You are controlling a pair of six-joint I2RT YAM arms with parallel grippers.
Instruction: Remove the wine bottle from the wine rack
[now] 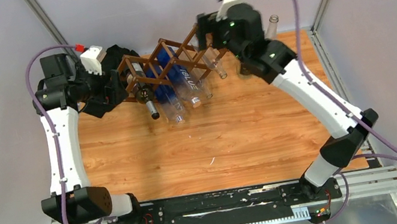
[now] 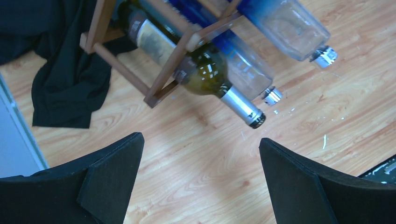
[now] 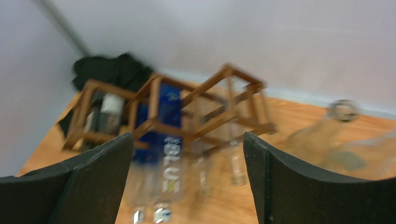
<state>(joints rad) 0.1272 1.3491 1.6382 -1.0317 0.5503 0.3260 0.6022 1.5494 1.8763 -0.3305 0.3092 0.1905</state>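
the wooden table [image 1: 219,139] fills the view, its near half bare between the two arm bases. both arms reach to the far edge, one at each end of the load, which looks like a bracketing setup: one side to pull, the other to steady.

the wine rack [image 1: 175,60] stands along the far edge, running from near the far-left corner to about the middle. its cells face the near edge, so every bottle neck points that way and can be drawn straight out. a black cloth [image 2: 60,79] lies crumpled in the far-left corner, just behind the rack's left end.

a blue bottle [image 1: 178,79] and clear ones beside it fill the middle cells. another clear bottle [image 1: 273,25] stands apart near the far-right corner, partly hidden by the right arm.

the wine bottle [image 2: 205,79], dark green with a silver-foiled neck, lies in the leftmost cell, neck jutting out toward the near edge and sloping down. whether its tip touches the wood i cannot tell.

the left gripper [image 2: 201,142] is spread wide and empty, hanging beside the rack's left end. i judge it is lining up for the grab. the right gripper [image 3: 187,137] is likewise spread and holding nothing, facing the rack's right end. its view is blurred, so how close it sits is unclear.
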